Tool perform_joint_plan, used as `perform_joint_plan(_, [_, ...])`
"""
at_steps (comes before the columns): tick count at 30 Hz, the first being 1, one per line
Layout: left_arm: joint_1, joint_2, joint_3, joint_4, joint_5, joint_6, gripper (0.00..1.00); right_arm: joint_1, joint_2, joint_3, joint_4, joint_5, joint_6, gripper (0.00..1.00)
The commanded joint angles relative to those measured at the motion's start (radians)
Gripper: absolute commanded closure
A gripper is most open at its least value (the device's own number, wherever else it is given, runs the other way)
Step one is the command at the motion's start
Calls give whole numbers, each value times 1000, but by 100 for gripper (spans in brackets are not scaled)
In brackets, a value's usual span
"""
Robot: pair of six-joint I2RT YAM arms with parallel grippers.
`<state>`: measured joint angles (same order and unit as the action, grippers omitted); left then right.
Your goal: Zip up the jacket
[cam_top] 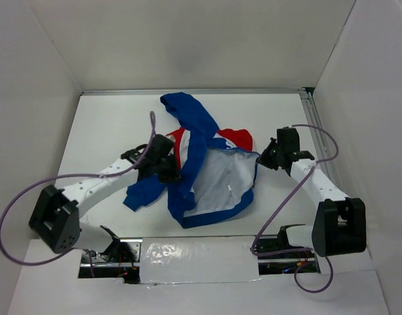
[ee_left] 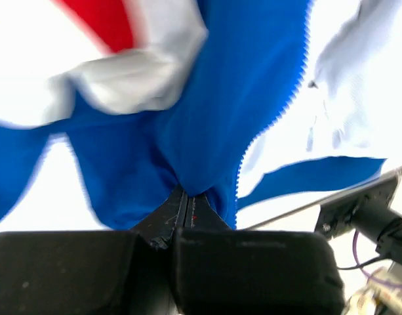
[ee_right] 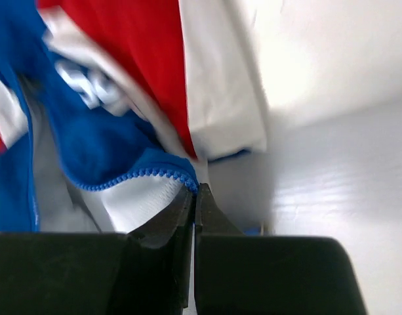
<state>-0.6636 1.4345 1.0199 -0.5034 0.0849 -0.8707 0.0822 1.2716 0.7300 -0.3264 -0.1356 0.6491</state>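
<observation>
You have the left gripper pinched tight on the jacket, left side; the right gripper clamps its zipper edge.

No text can be read. The jacket bears white lettering on a blue patch, up and to the left of the right gripper in the right wrist view. It is blurred and creased, so no letter or number can be made out. In the top view the jacket is too small for any print to be told.
</observation>
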Motion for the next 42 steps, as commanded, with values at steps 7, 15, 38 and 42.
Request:
perform_joint_plan(7, [121,-393,-172,-165,24,-45,100,236,-29,413,-477,339,-71,100])
perform_joint_plan(15, [65,-594,-305,-290,49,-183,100,727,127,349,-429,207,12,100])
perform_joint_plan(38, [113,-66,-389,170,104,-84,100,576,-72,-139,-96,-77,37,3])
perform_joint_plan(42, [163,99,-275,230,90,-22,100,512,50,-104,-27,-79,6,3])
